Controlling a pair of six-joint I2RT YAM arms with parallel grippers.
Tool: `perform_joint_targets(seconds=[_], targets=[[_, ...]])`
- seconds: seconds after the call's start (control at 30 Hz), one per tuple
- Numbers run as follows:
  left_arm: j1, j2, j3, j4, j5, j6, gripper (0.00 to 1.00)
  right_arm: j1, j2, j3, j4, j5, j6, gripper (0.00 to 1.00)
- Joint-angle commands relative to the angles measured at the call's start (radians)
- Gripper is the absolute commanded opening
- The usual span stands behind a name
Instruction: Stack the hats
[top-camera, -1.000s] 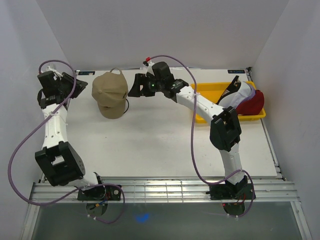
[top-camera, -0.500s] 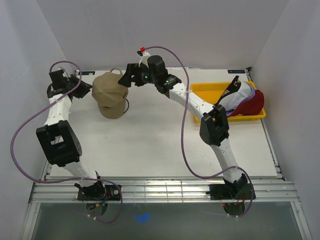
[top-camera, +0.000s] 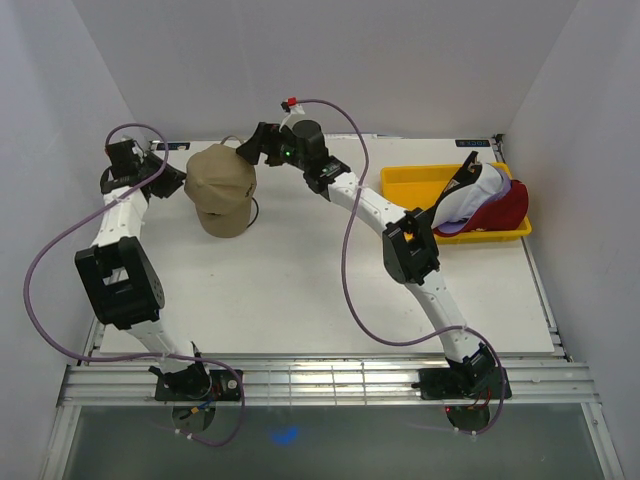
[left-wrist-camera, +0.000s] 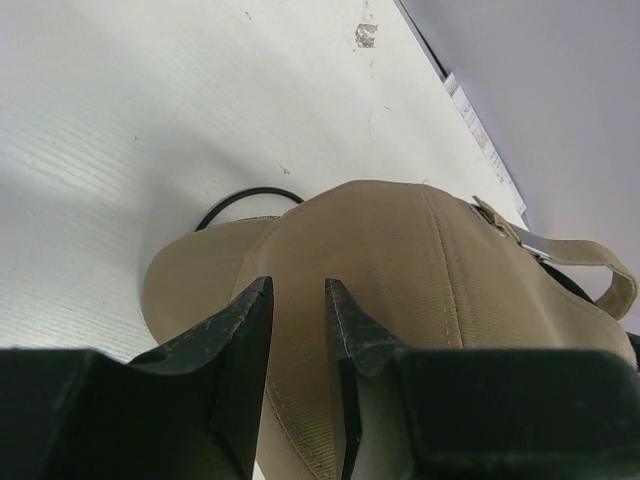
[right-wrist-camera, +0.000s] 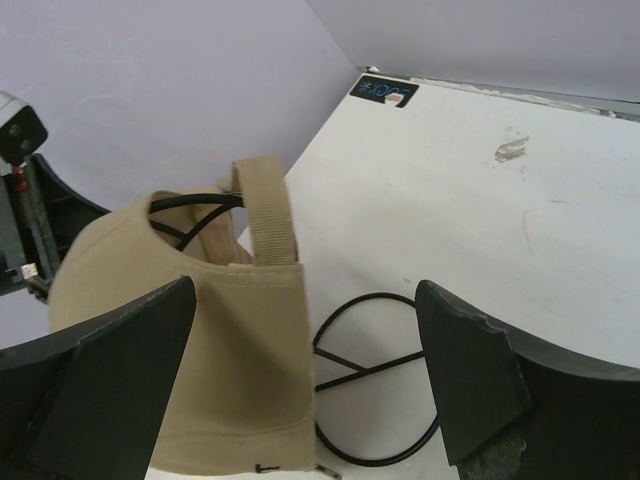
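Overhead, wrist views flanking tan cap (top-camera: 220, 185), seemingly close

left gripper (left-wrist-camera: 298, 290) | jaws slightly parted at tan cap (left-wrist-camera: 430, 260) crown | white table (left-wrist-camera: 120, 120) beneath

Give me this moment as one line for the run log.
left hand: at tan hat, grip unclear | right hand: open, near its back strap | other hats: in yellow tray

I see white links and black joint blocks on my left arm (top-camera: 108, 235) and right arm (top-camera: 365, 205). A purple cable (top-camera: 344, 270) loops off each. The black jaws look scuffed.
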Motion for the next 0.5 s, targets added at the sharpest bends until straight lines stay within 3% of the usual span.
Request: perform_joint_targets(seconds=[0.0, 0.47], targets=[[-0.025, -0.003, 0.001, -0.011, -0.019, 0.013, 0.38, -0.013, 0.031, 0.041, 0.1, 0.041, 0.025, 0.96], [-0.057, -0.022, -0.068, -0.016, -0.016, 0.021, 0.38, -0.036, 0.088, 0.047, 0.13, 0.043, 0.056, 0.98]])
